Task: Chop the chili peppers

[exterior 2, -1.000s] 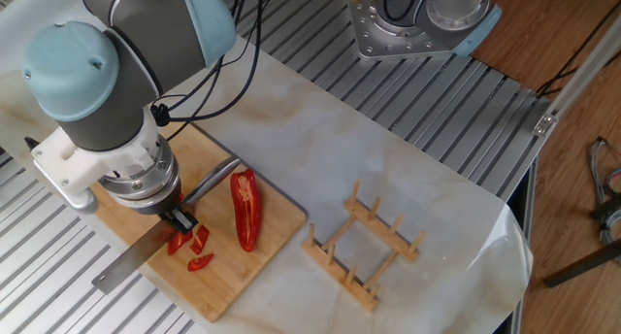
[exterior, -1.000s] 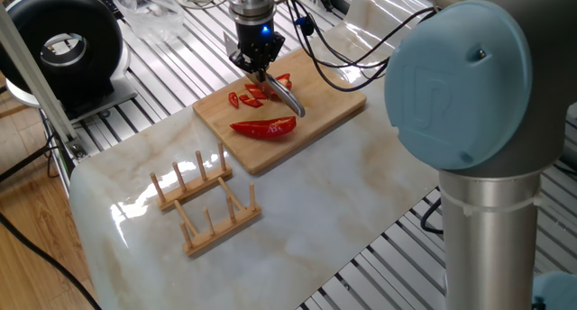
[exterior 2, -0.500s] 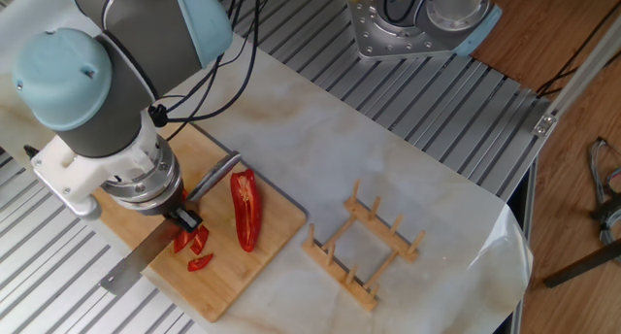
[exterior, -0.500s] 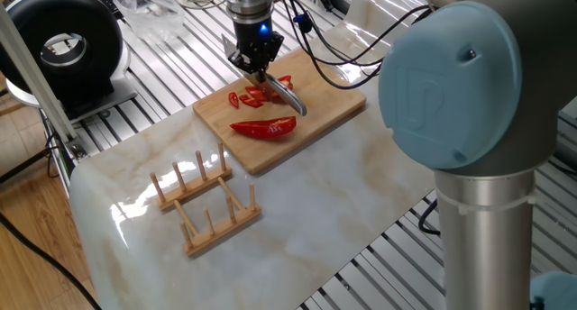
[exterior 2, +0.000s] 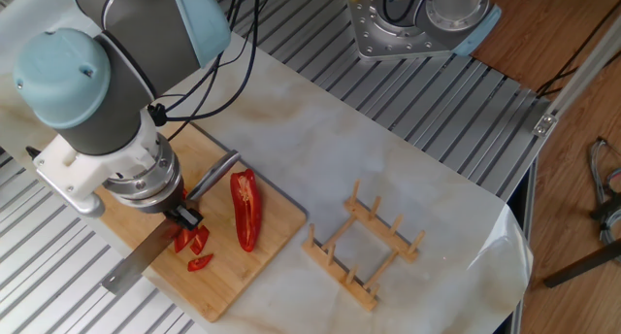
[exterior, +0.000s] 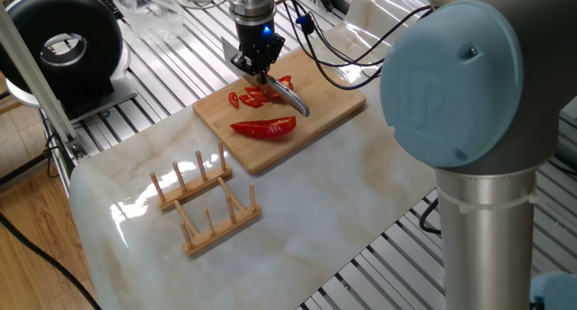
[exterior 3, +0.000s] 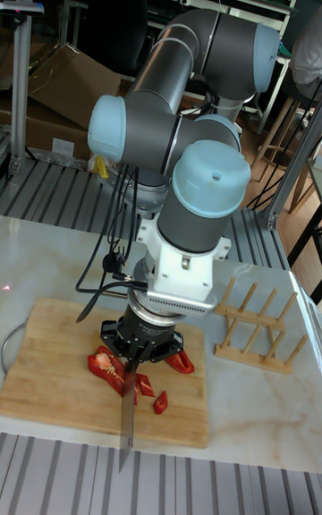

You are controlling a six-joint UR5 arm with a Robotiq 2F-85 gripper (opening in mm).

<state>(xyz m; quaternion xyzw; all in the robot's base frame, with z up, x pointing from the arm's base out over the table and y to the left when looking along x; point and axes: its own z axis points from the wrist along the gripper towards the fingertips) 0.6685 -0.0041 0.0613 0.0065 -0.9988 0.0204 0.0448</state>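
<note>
One end effector [exterior 2: 183, 216] is at work here, clenched on the handle of a knife [exterior 2: 136, 265]; in the other fixed view the blade runs from the grip down toward the lower left of the frame, out past the edge of the cutting board [exterior 2: 277, 225]. In the tall fixed view the blade [exterior 3: 127, 421] points straight down the picture, its tip beyond the board's near edge.

Right under the end effector lie the cut pieces [exterior 2: 197, 245], a small cluster of red bits on the board, with one slice [exterior 2: 200, 263] a little apart toward the bottom of the frame. Just beside them is the whole pepper half [exterior 2: 245, 210], uncut as far as can be seen.

The job looks partly done: one pepper is in pieces, though some look coarse and may want further cuts, and the second half is untouched.

That half lies flat, its long axis running nearly up and down in the other fixed view; in one fixed view it [exterior: 264, 127] lies left to right, its thin end toward the left.

The board rests on the marble-patterned bench [exterior: 315, 220], with a wooden rack [exterior: 204, 201] close beside it.
</note>
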